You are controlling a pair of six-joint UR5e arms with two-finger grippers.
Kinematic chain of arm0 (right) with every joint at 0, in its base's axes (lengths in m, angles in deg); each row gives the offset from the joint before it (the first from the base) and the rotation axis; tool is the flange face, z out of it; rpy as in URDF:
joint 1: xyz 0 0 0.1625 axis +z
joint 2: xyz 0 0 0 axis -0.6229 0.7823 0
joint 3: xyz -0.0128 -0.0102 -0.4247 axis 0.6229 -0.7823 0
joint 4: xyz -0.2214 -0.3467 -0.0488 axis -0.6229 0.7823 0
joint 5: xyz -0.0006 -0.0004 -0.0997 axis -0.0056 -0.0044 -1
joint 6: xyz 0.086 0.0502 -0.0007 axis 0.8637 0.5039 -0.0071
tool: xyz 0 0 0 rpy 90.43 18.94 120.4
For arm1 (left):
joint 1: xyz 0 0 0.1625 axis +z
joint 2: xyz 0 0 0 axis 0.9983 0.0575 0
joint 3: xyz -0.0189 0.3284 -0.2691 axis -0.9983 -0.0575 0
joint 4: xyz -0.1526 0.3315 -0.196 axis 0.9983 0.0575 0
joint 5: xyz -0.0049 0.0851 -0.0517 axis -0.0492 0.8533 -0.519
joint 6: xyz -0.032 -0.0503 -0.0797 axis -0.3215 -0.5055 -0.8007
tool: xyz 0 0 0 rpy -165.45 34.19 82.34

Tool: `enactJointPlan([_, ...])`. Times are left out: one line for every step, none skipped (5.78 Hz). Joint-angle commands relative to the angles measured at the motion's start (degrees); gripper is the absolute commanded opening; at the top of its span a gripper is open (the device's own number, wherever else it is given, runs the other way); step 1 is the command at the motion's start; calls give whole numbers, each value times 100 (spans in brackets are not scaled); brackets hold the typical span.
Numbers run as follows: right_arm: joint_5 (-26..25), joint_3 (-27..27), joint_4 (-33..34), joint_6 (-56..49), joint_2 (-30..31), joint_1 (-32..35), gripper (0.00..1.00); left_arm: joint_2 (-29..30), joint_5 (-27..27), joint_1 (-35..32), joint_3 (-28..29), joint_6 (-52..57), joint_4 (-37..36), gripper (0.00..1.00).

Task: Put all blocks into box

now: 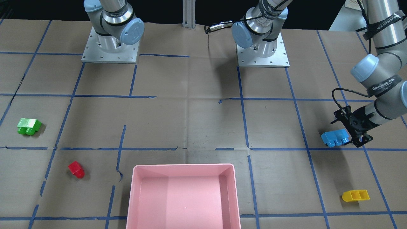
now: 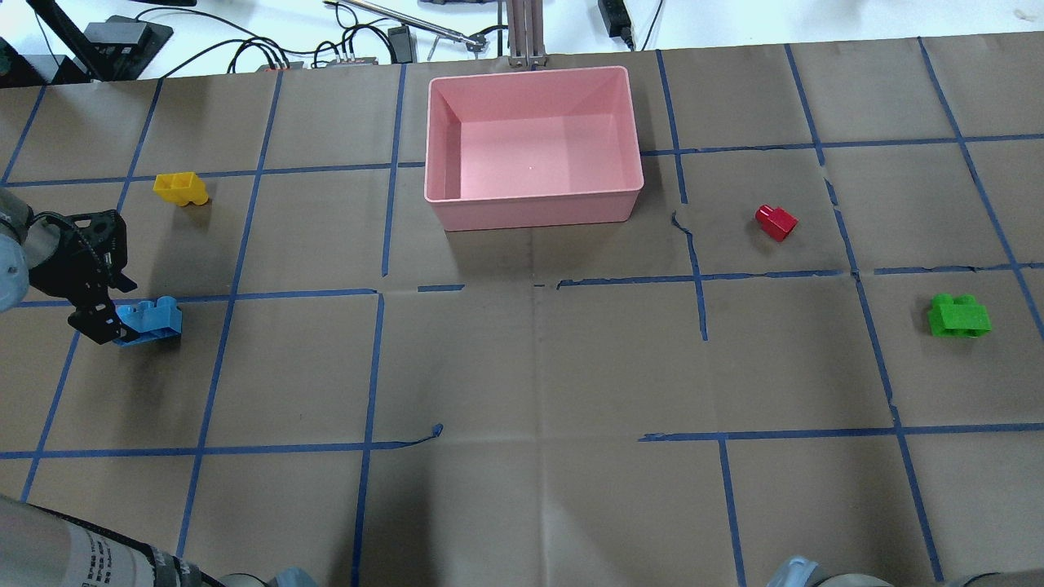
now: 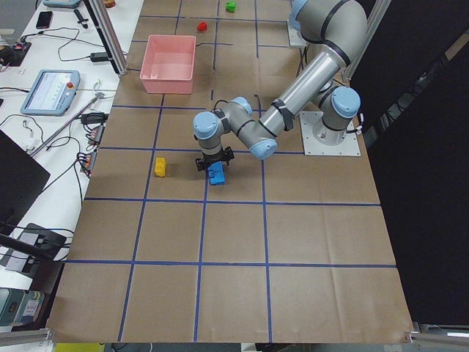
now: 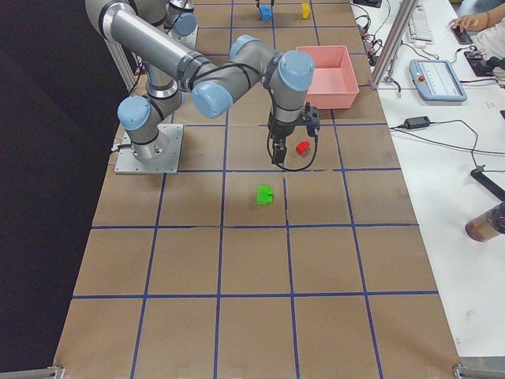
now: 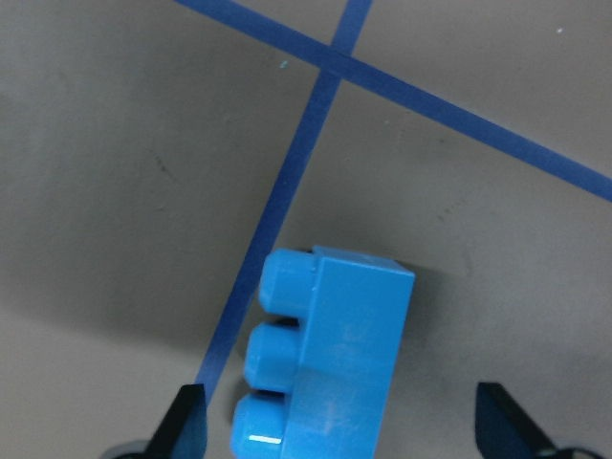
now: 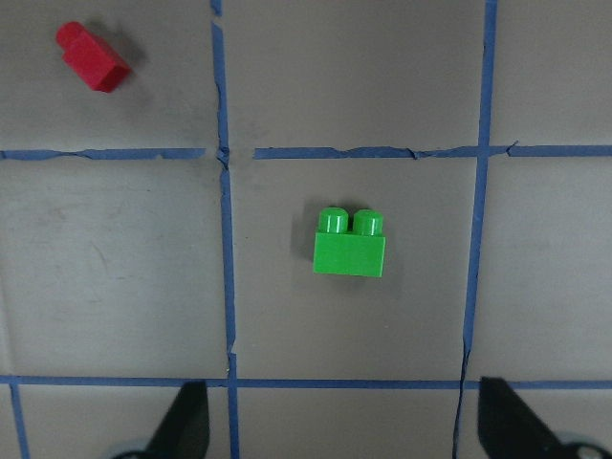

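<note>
Bare table [image 2: 326, 244] stretches from the blue block [image 2: 151, 318] to the box [image 2: 530, 214], the yellow block [image 2: 181, 188] lying off to one side.

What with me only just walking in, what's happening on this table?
Two robot arms are meant to put toy blocks into the pink box, which is empty at this moment. The left gripper is just above the blue block, open and not closed on it. The right gripper hangs open high above the green block. The yellow block and red block lie untouched.
</note>
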State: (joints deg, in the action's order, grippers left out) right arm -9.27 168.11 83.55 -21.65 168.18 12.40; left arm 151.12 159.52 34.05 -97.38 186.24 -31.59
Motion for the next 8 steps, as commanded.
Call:
enactJointPlan([47, 591, 526, -69, -287, -75, 100, 180, -1, 0, -90, 80, -394, 97])
enactJointPlan([47, 1039, 1235, -8, -348, -75, 100, 198, -1, 0, -90, 80, -395, 97])
enactJointPlan([73, 1783, 2556, 45, -514, -75, 100, 251, 25, 0, -90, 80, -395, 97])
enactJointPlan([74, 1973, 3013, 202, -742, -58, 100, 304, 25, 0, -90, 80, -404, 97])
enactJointPlan([82, 1984, 3061, 648, -988, -31, 100, 304, 16, 0, -90, 71, -404, 89])
enactJointPlan([82, 1984, 3062, 1113, -1147, -22, 100, 304, 8, -8, -90, 62, -404, 77])
enactJointPlan([74, 1984, 3071, 1127, -1253, -14, 100, 295, -10, -8, -81, 27, -404, 45])
enactJointPlan([56, 1984, 3088, 1048, -1298, -13, 100, 269, -10, -26, -64, -77, -404, 15])
